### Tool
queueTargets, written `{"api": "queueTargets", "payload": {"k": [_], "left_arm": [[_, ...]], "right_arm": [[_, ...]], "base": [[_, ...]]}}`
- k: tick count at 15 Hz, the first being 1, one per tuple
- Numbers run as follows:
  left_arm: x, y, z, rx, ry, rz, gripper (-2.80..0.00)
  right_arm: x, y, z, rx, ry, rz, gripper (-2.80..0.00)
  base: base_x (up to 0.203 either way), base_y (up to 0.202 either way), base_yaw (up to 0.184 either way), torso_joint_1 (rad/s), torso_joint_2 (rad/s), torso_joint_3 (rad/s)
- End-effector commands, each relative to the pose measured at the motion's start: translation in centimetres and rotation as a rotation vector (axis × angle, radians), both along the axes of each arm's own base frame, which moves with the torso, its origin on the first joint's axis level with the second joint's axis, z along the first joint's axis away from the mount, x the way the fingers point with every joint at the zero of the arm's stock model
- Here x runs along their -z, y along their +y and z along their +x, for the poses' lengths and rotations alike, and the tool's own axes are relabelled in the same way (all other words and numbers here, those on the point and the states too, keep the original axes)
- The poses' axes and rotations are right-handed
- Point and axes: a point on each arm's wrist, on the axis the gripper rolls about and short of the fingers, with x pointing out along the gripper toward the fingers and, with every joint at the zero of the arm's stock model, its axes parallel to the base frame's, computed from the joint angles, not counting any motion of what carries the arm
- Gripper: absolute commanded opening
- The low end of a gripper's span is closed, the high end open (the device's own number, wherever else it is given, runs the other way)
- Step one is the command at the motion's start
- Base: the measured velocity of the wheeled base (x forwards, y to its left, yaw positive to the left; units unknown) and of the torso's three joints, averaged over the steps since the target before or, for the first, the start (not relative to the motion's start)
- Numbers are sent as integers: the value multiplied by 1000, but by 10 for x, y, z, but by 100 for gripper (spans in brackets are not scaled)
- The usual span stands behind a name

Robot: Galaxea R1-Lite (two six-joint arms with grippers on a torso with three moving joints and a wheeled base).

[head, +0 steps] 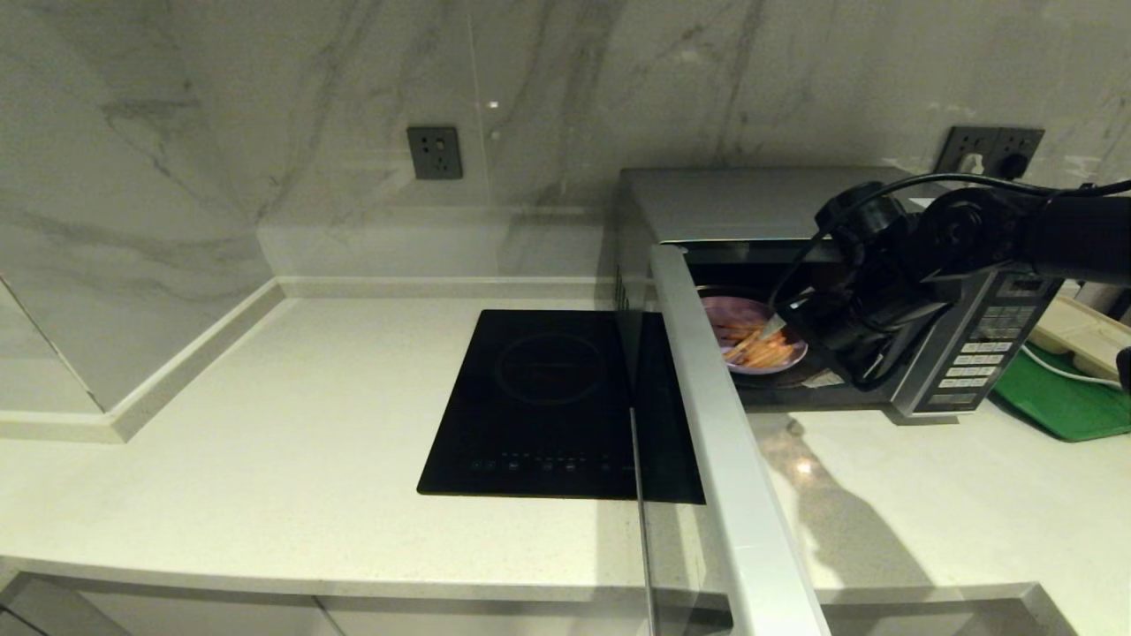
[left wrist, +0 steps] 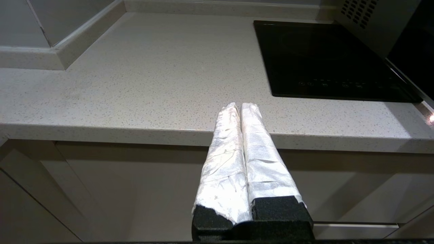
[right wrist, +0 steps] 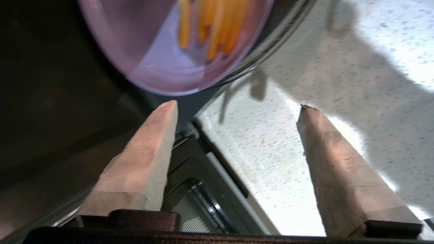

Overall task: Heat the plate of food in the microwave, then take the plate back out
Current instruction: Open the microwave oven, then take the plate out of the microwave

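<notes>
The right gripper (right wrist: 237, 108) reaches into the microwave (head: 760, 208), fingers spread, empty, beside the plate of food (head: 751, 336); the left gripper (left wrist: 240, 108), closed, hangs at the counter (head: 265, 459) edge.

A: How was the light?
B: Fairly bright overall. The counter (right wrist: 268, 149) between the right gripper's fingers (right wrist: 342, 176) glared white, crossed by a dark arm shadow.
A: Blur?
B: The plate (right wrist: 162, 71) beyond the fingertips was smeared. The head view bent its edges.
</notes>
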Motion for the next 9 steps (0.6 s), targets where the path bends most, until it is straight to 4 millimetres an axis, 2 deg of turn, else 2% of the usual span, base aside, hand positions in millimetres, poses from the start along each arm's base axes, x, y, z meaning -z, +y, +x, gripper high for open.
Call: {"api": "queueTargets", "payload": {"k": [1, 4, 9], "left_arm": [[0, 0, 0, -1, 1, -1, -280], [0, 0, 0, -1, 0, -1, -280], [0, 0, 0, -1, 0, -1, -280]], "right_arm": [[7, -1, 1, 10, 25, -4, 0], [9, -1, 1, 8, 34, 0, 0], [31, -2, 17, 41, 49, -39, 0]], "base": [[0, 0, 0, 0, 0, 0], [0, 0, 0, 0, 0, 0], [0, 0, 0, 0, 0, 0]]}}
